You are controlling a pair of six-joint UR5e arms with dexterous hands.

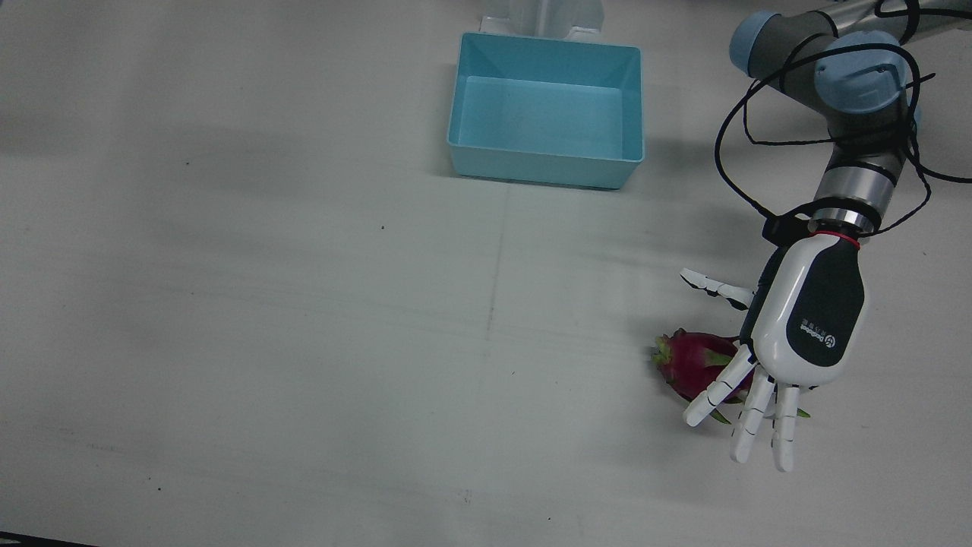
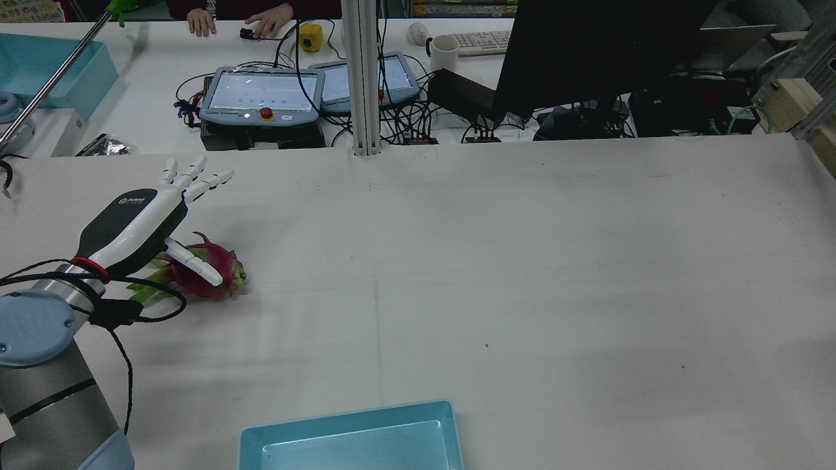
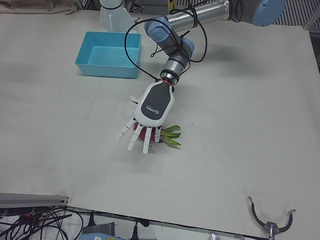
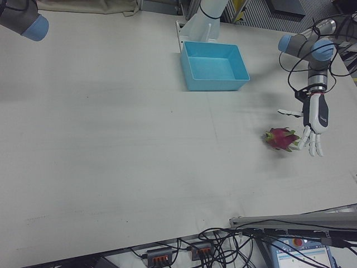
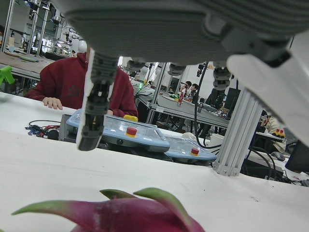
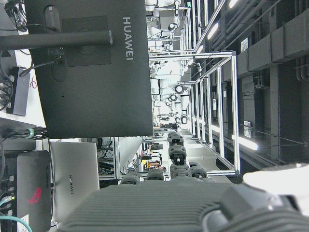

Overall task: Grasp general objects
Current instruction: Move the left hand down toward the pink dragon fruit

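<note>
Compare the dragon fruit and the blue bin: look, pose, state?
The dragon fruit is magenta, rounded, with green leafy scales; the blue bin is light blue and rectangular. The fruit lies on its side under the open left hand; the bin sits upright, empty, with no hand over it. Both rest on the same white table.

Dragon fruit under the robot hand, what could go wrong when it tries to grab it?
The left robot hand is open and sits off to one side of the dragon fruit, so closing might nudge the rounded fruit and roll it away. Its fingers could also catch only the green leafy tips and slip.
</note>
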